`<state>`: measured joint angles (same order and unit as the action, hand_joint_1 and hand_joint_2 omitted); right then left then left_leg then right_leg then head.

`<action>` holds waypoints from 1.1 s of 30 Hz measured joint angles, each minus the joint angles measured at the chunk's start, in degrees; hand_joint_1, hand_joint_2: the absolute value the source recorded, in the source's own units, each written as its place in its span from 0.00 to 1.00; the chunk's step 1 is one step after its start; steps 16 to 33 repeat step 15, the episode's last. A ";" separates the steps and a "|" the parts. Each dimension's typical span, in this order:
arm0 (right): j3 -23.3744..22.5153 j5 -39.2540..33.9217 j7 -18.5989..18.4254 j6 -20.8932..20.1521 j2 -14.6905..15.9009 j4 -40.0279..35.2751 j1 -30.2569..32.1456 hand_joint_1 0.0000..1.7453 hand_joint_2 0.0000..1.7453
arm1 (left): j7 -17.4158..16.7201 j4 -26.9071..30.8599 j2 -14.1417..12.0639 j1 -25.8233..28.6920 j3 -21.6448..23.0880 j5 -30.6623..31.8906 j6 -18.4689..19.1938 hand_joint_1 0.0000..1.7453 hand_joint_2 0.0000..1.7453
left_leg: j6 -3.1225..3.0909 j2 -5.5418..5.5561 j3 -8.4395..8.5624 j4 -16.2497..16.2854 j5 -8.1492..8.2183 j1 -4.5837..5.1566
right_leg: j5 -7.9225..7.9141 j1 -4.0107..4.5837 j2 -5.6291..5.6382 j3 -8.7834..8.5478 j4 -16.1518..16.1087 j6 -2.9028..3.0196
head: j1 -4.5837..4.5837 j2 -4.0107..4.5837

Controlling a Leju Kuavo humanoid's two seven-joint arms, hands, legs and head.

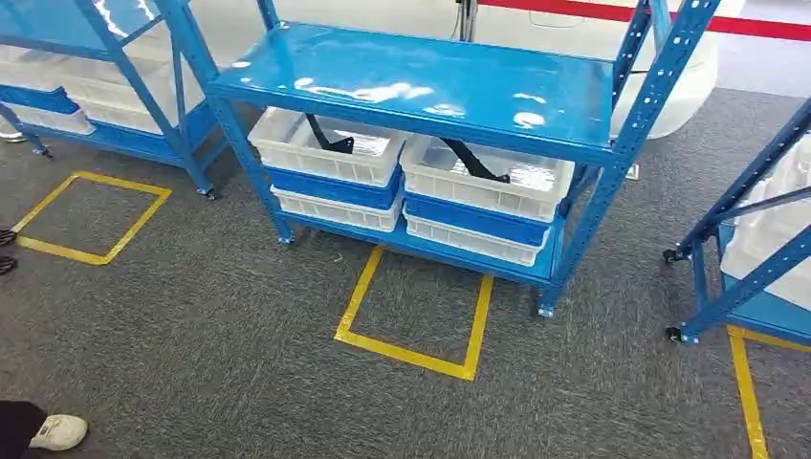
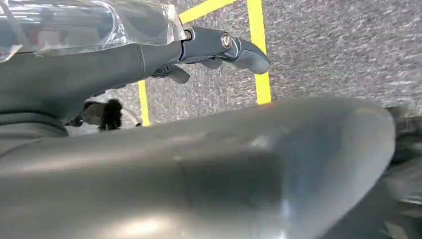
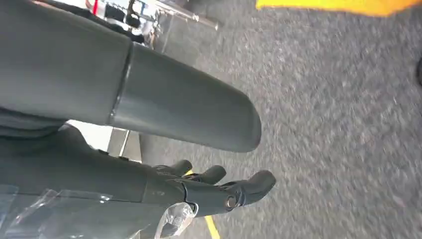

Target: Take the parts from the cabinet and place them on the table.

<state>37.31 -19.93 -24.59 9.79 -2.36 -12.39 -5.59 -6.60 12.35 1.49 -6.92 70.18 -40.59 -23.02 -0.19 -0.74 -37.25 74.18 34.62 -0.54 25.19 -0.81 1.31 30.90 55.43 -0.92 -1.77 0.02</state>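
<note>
A blue metal cabinet (image 1: 421,91) stands ahead on grey carpet. On its lower shelf sit two stacks of white and blue bins. The left top bin (image 1: 330,145) holds a black angled part (image 1: 328,137). The right top bin (image 1: 488,177) holds another black part (image 1: 473,161). My left hand (image 2: 219,50) hangs over the carpet with its fingers apart and nothing in it. My right hand (image 3: 219,186) also hangs above the carpet, fingers extended and empty.
A yellow taped square (image 1: 413,311) marks the floor in front of the cabinet, another one (image 1: 88,215) lies at the left. More blue racks stand at the left (image 1: 96,67) and right (image 1: 756,239). A person's white shoe (image 1: 57,432) is at the lower left.
</note>
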 joint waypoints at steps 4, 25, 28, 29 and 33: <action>0.09 -0.02 0.00 0.00 -0.04 0.00 0.03 0.00 0.00 | 0.00 0.00 -0.02 -0.03 0.00 0.00 0.00 0.00 0.00 | -1.94 2.63 7.98 -16.96 -8.98 0.54 | -0.41 0.01 2.64 -0.05 -0.01 -0.21 | 0.00 0.00; 0.44 0.00 0.13 0.02 0.07 0.00 0.04 0.00 0.00 | 0.00 0.02 0.02 0.06 0.00 0.26 -0.07 0.00 0.00 | -3.40 -0.88 8.44 -20.91 -10.41 0.83 | 8.29 -0.03 -0.48 8.47 17.75 -2.68 | 0.24 0.00; 0.44 0.00 0.13 0.02 0.07 0.00 0.04 0.00 0.00 | 0.00 0.02 0.02 0.06 0.00 0.26 -0.07 0.00 0.00 | -3.40 -0.88 8.44 -20.91 -10.41 0.83 | 8.29 -0.03 -0.48 8.47 17.75 -2.68 | 0.24 0.00; 0.44 0.00 0.13 0.02 0.07 0.00 0.04 0.00 0.00 | 0.00 0.02 0.02 0.06 0.00 0.26 -0.07 0.00 0.00 | -3.40 -0.88 8.44 -20.91 -10.41 0.83 | 8.29 -0.03 -0.48 8.47 17.75 -2.68 | 0.24 0.00; 0.44 0.00 0.13 0.02 0.07 0.00 0.04 0.00 0.00 | 0.00 0.02 0.02 0.06 0.00 0.26 -0.07 0.00 0.00 | -3.40 -0.88 8.44 -20.91 -10.41 0.83 | 8.29 -0.03 -0.48 8.47 17.75 -2.68 | 0.24 0.00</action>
